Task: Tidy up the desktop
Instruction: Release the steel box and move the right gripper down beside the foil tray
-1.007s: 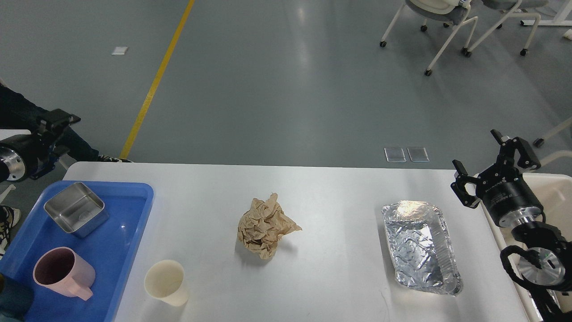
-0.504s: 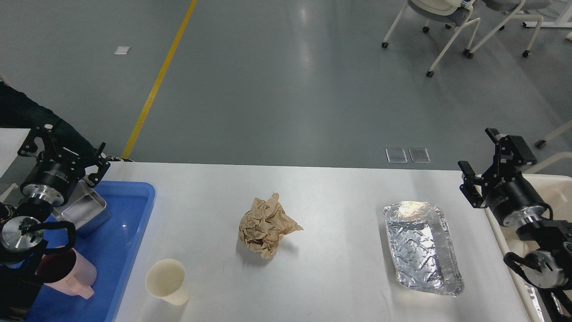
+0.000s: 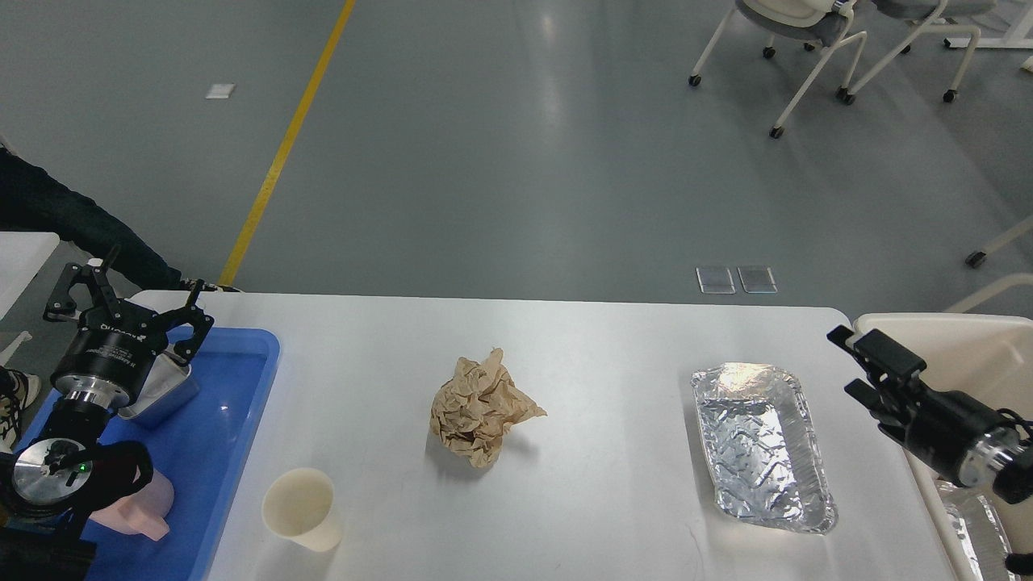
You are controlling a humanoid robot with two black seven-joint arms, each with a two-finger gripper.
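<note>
The left claw [image 3: 129, 303] was seen with fingers spread wide and empty, brought in over the far end of the blue tray [image 3: 230, 420] within the last second, above the steel tin [image 3: 165, 383]. The right claw [image 3: 859, 363] had been lowered and turned toward the foil tray [image 3: 759, 444]; its fingers were parted, nothing held. A pick-up seemed about to begin, and some things had already been cleared. The white desktop [image 3: 605, 347] filled the foreground. Crumpled brown paper [image 3: 480, 411] lay at its centre, a cream cup [image 3: 300, 508] just beside the blue tray, a pink mug [image 3: 145, 508] partly hidden by the left arm. A cream bin [image 3: 952, 339] stood at the right edge. Nothing blocked either reach.
</note>
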